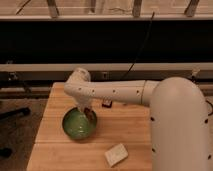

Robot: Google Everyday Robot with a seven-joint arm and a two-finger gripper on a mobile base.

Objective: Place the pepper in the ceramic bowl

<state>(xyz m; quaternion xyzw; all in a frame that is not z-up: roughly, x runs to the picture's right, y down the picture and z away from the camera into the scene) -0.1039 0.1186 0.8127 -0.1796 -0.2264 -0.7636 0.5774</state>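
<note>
The green ceramic bowl (pixel 78 125) sits on the wooden table, left of centre. My arm reaches in from the right and bends down at the wrist, so my gripper (pixel 86 113) hangs over the bowl's far right rim. A small reddish-orange shape at the gripper's tip looks like the pepper (pixel 89 115). It sits just above the inside of the bowl and is partly hidden by the gripper.
A small dark boxy object (pixel 106 103) lies on the table (pixel 55 142) just below the arm. A pale rectangular block (pixel 116 154) lies near the front edge. A rail and cables run behind the table. My white arm covers the table's right side.
</note>
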